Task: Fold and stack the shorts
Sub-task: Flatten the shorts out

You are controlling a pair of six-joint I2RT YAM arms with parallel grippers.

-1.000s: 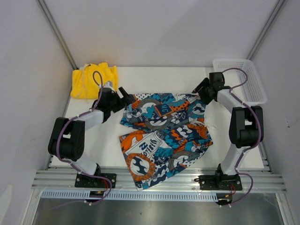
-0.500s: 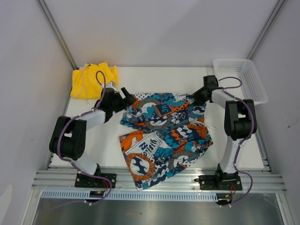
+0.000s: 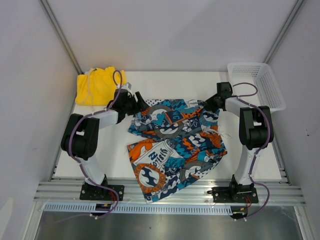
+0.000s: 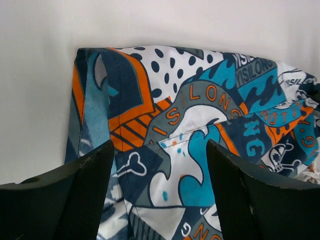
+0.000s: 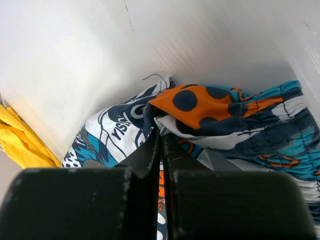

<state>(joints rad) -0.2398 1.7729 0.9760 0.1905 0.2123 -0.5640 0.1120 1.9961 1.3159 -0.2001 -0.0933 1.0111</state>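
Observation:
The printed shorts (image 3: 175, 145) lie spread across the middle of the table, teal, orange, black and white. My left gripper (image 3: 140, 102) is at their back-left corner. In the left wrist view it (image 4: 160, 147) is open, one finger on each side of the printed cloth (image 4: 200, 105). My right gripper (image 3: 208, 104) sits at the back-right corner. Its fingers (image 5: 161, 135) are shut on a bunched fold of the printed shorts (image 5: 210, 107). The yellow shorts (image 3: 97, 85) lie crumpled at the back left, and also show in the right wrist view (image 5: 20, 140).
A white mesh basket (image 3: 256, 85) stands at the back right, just behind the right arm. Grey walls close in the table on the left, right and back. The metal rail with both arm bases (image 3: 170, 192) runs along the near edge.
My right gripper has shut on the shorts' back-right corner. My left gripper has moved right and back onto the back-left corner, its jaws a little narrower.

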